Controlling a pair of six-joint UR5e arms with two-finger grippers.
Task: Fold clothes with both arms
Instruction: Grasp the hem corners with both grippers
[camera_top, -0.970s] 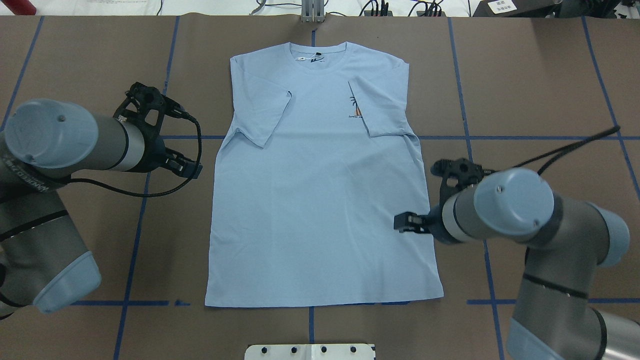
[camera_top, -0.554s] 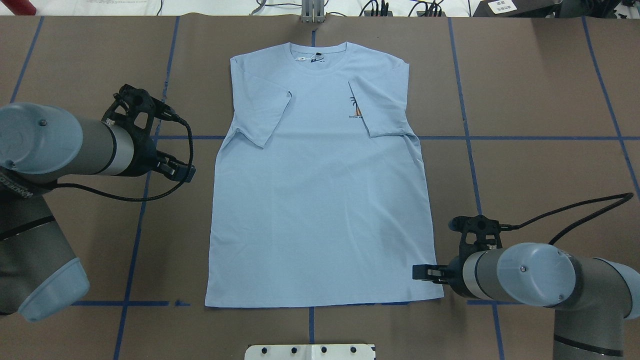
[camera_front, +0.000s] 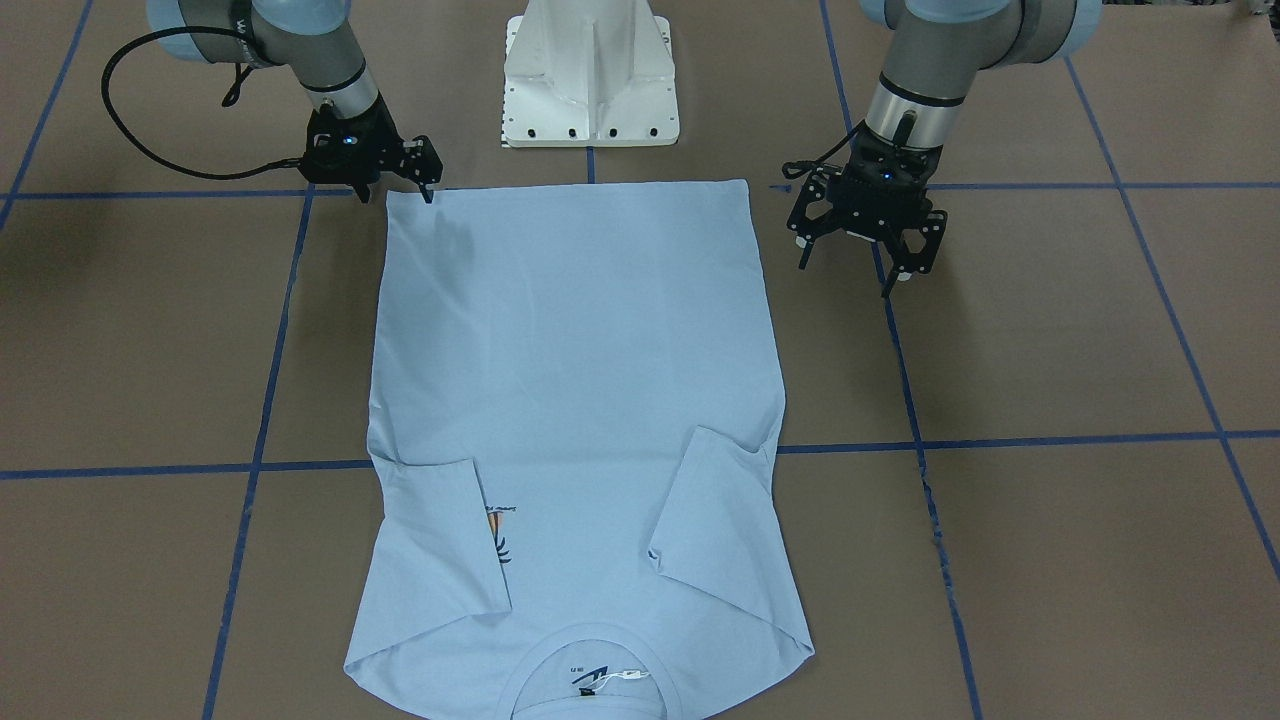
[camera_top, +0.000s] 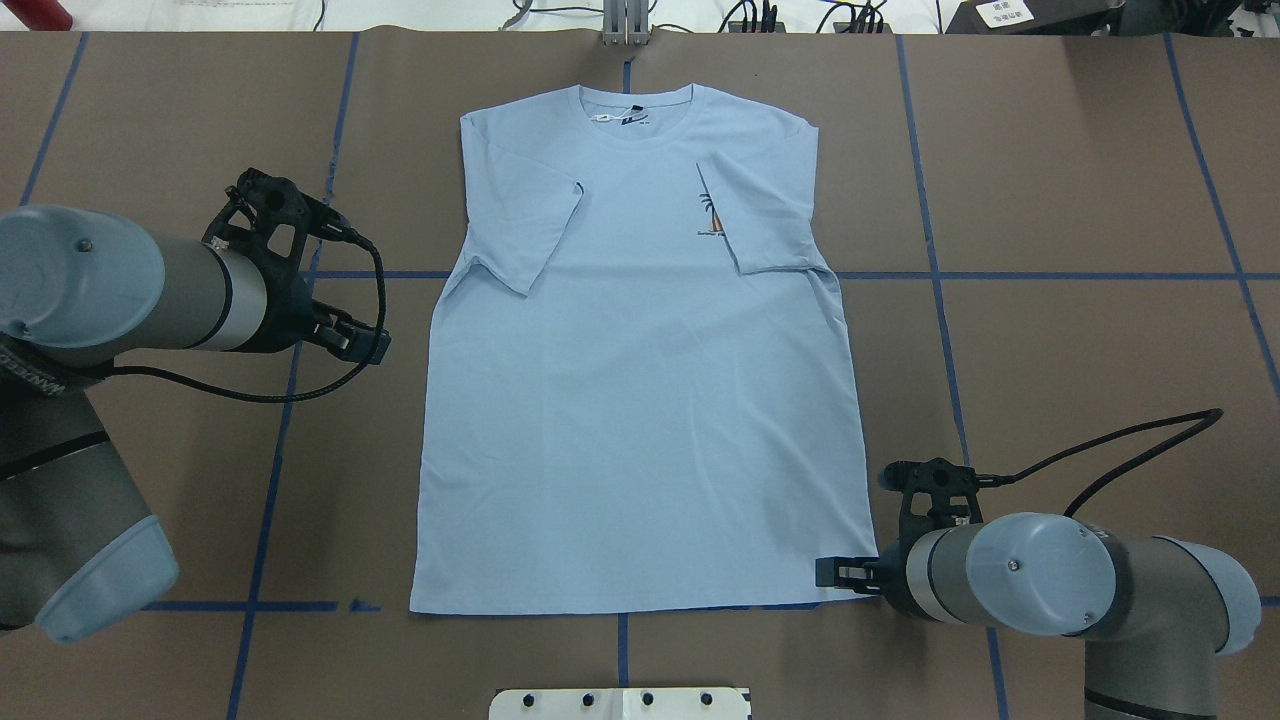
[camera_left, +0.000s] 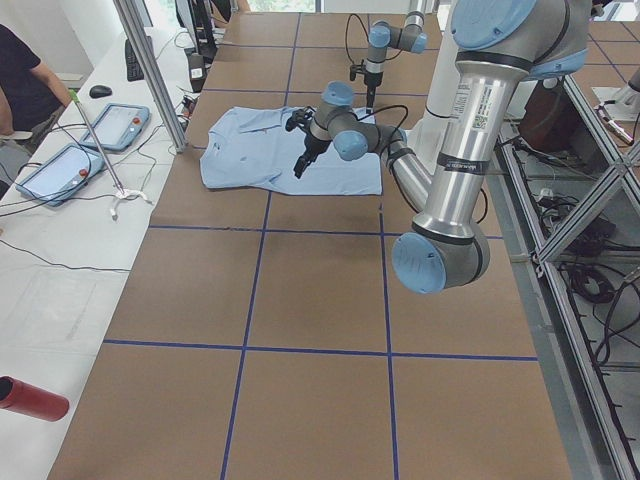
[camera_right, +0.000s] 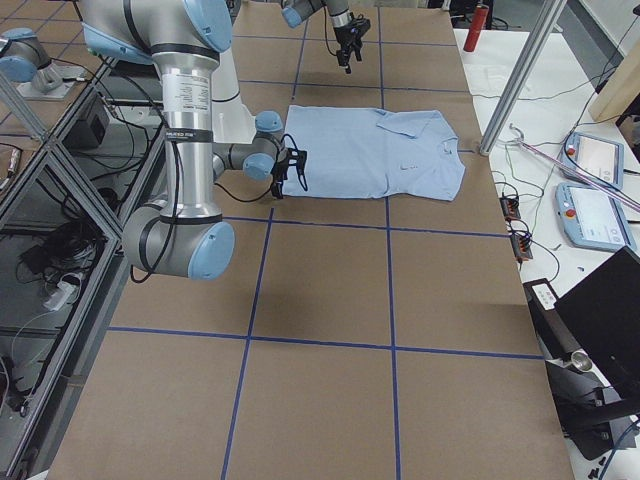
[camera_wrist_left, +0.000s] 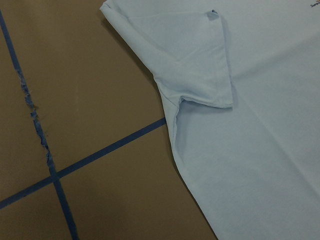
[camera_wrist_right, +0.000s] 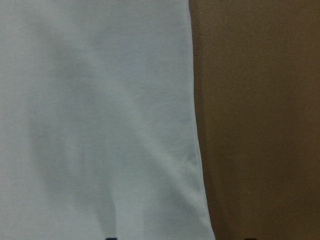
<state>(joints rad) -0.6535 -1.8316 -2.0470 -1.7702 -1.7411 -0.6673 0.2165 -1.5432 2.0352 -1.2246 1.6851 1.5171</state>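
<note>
Both spread: right gripper at T-shirt hem corner, left gripper alongside

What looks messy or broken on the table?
Only small things. The blue tape line beside the T-shirt is ragged and chipped along one stretch. One folded-in sleeve hides part of the palm-tree print. Otherwise the T-shirt lies flat, with nothing spilled or torn.

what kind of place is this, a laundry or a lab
Most likely a robotics lab workcell, not a laundry: a left arm and a right arm by a white pedestal, a table papered brown and gridded with blue tape, and tablet-like control pendants on a side bench.
</note>
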